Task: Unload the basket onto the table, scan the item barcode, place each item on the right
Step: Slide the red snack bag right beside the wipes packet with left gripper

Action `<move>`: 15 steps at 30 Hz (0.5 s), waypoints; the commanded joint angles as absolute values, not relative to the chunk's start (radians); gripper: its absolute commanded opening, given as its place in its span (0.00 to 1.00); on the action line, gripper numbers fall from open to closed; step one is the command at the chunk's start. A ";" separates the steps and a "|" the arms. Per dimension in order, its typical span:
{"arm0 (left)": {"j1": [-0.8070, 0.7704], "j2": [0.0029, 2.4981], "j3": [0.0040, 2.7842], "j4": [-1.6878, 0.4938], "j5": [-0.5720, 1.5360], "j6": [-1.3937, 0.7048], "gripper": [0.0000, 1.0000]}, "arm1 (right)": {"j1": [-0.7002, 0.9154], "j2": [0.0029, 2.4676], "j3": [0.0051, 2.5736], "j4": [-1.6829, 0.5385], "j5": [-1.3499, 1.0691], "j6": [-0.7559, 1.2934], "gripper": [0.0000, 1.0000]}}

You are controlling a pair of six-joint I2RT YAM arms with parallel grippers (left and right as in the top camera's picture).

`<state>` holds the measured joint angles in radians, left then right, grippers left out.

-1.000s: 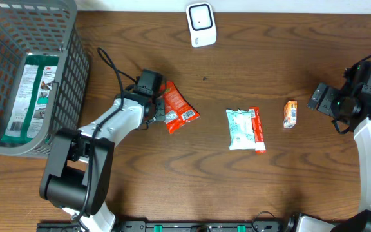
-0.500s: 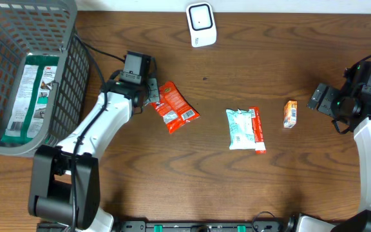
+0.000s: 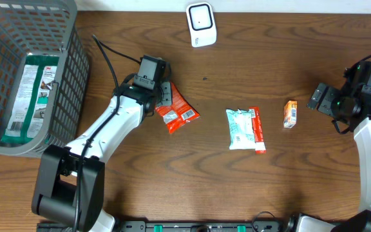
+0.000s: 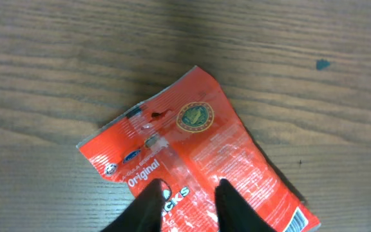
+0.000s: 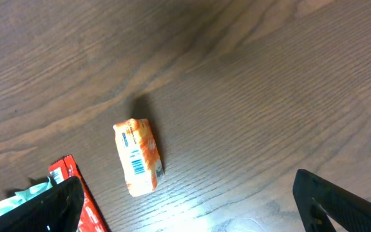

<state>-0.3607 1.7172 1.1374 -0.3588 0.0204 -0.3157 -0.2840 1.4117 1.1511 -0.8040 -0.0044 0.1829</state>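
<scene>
A red snack packet (image 3: 181,111) lies flat on the wooden table, left of centre. In the left wrist view the red packet (image 4: 205,151) shows a barcode (image 4: 299,222) at its lower right corner. My left gripper (image 3: 164,96) hovers over the packet's upper left end. The left gripper (image 4: 189,193) is open, its dark fingertips (image 4: 152,203) apart with the packet's print showing between them. My right gripper (image 3: 318,98) stays at the right edge; in its wrist view the right gripper (image 5: 192,206) is wide open and holds nothing. A white scanner (image 3: 201,24) stands at the back centre.
A grey basket (image 3: 73,77) holding a green and white pack stands at the far left. A white and green packet (image 3: 240,129), a red bar (image 3: 258,130) and a small orange pack (image 3: 290,114) lie right of centre. The orange pack (image 5: 139,156) shows its barcode.
My left gripper pulled up and left off the red packet, then came back right over its upper end with its jaws wider apart. The packet and the right arm stayed put.
</scene>
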 commanded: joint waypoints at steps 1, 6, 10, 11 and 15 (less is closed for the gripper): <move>-0.374 1.721 1.123 -0.358 0.019 -0.319 0.39 | -0.287 1.411 1.161 -0.805 -0.002 0.197 0.99; -0.376 1.721 1.123 -0.361 0.019 -0.350 0.43 | -0.287 1.411 1.161 -0.805 -0.002 0.197 0.99; -0.375 1.721 1.139 -0.380 0.019 -0.399 0.43 | -0.287 1.411 1.161 -0.805 -0.002 0.197 0.99; -0.373 1.721 1.156 -0.405 0.019 -0.398 0.43 | -0.287 1.411 1.161 -0.805 -0.002 0.197 0.99; -0.349 1.721 1.310 -0.601 0.018 -0.394 0.43 | -0.287 1.411 1.161 -0.805 -0.002 0.197 0.99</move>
